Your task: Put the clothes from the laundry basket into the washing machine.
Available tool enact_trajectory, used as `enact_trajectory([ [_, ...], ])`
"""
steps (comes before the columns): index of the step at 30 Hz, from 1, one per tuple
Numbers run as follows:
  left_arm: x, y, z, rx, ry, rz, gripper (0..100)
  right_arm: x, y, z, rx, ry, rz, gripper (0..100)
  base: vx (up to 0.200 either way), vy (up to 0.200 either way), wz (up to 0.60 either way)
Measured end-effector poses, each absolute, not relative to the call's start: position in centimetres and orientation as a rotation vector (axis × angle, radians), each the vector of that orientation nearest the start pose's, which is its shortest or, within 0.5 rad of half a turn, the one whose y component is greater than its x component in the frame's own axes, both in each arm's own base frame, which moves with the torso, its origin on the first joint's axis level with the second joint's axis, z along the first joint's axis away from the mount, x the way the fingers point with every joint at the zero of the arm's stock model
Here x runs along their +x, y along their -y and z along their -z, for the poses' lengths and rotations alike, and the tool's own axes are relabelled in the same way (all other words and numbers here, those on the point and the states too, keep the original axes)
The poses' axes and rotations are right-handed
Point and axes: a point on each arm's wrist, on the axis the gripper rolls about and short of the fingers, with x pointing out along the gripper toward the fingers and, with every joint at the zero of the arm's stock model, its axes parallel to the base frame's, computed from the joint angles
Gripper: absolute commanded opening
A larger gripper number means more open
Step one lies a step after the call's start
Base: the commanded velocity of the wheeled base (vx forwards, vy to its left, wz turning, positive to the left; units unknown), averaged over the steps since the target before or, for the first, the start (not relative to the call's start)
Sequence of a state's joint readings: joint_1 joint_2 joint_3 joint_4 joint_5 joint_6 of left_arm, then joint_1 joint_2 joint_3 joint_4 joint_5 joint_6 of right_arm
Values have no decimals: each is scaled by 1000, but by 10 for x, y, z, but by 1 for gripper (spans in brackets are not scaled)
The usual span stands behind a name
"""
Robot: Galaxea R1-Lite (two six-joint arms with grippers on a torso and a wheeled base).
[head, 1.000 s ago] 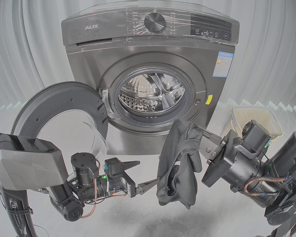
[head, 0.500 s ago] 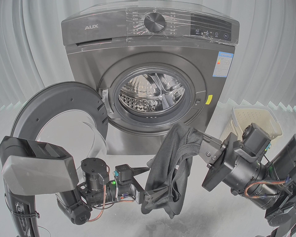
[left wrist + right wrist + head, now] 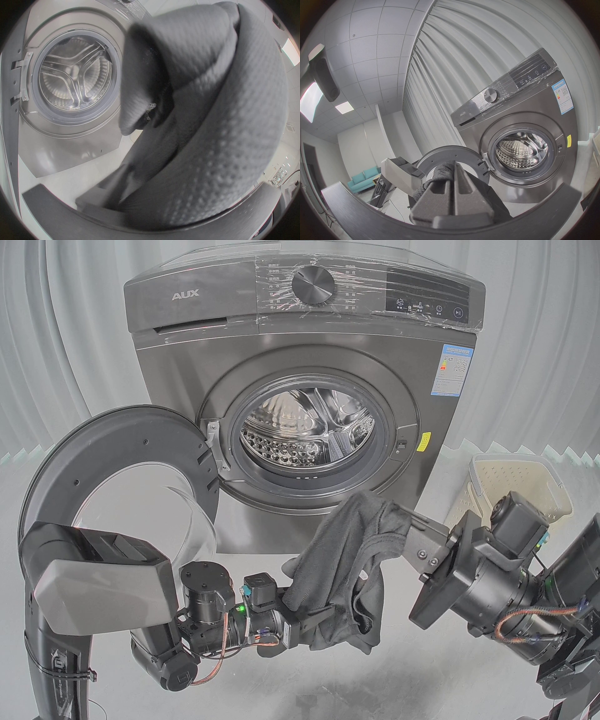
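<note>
Well, my right gripper (image 3: 405,522) is clamped tight on the dark garment (image 3: 340,552). It hangs below those jaws and drapes over my left gripper (image 3: 312,622) — grip there, I cannot tell. The washing machine (image 3: 300,334) stands open beyond both — the laundry basket (image 3: 519,474) sits behind the right.

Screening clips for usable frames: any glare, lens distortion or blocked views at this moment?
Head view: curtain folds bow at the edges; glints on the drum and the film-wrapped washing machine. Left wrist view: dark garment hangs close before the lens. Right wrist view: strong fisheye curve, bright ceiling light.
</note>
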State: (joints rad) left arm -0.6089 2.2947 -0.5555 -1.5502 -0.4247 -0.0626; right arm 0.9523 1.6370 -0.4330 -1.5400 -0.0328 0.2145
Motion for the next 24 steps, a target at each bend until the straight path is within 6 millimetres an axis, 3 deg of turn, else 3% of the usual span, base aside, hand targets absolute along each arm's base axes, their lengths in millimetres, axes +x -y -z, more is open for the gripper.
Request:
enact_trajectory([
  [5, 274, 203, -21, -35, -232, 1025, 0, 157, -196, -197, 352, 217, -890, 0, 0, 0, 0],
  [12, 270, 193, -38, -39, -199, 999, 0, 171, -186, -193, 336, 213, -831, 0, 0, 0, 0],
  [16, 279, 177, -50, -49, -161, 903, 0, 166, -179, -189, 328, 197, -827, 0, 0, 0, 0],
  [24, 288, 152, -83, -69, -53, 782, 0, 145, -160, -164, 273, 80, -873, 0, 0, 0, 0],
])
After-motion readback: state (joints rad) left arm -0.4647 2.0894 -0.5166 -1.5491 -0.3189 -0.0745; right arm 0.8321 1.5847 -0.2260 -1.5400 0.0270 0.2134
